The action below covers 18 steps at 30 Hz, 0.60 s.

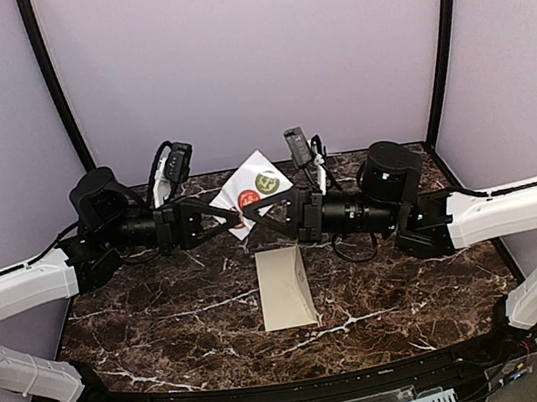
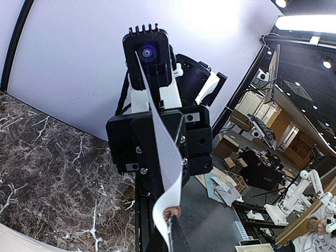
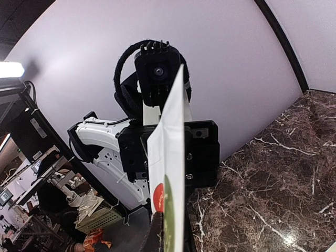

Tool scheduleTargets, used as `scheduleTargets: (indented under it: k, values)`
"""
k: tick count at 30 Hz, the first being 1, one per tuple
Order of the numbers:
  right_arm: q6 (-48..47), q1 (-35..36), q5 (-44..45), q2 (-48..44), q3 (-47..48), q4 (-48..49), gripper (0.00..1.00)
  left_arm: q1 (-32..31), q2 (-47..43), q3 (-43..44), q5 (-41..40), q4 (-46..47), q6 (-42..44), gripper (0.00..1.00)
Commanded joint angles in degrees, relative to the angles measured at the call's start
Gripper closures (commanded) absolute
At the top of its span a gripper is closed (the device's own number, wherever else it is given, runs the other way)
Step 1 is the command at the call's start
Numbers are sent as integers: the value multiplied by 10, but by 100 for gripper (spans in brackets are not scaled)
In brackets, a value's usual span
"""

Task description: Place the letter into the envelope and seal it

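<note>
White paper, clamped from both sides: the left end effector [image 1: 233,220] and right end effector [image 1: 254,214] each grip the sticker sheet [image 1: 256,168], aloft just beyond the envelope [image 1: 287,287], which lies flat on the marble desk [image 1: 145,321]. Opposed pulling could tear the sheet; both wrists are high up, well clear of the envelope.

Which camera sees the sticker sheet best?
The top view. It shows the sticker sheet face-on, with its red and green stickers plain to see. Both wrist views catch it nearly edge-on, a thin white strip with only slivers of sticker low down.
</note>
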Motion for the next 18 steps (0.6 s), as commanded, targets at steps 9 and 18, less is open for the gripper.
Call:
scheduleTargets:
  k: [9,18]
  values:
    - [-1,1,26,-7,-6,1,100,-8,-9,-4,25,34,-2,100]
    - [-18,-5,109,-89,-42,-63,57,-6,-44,-24,-58,8,10,100]
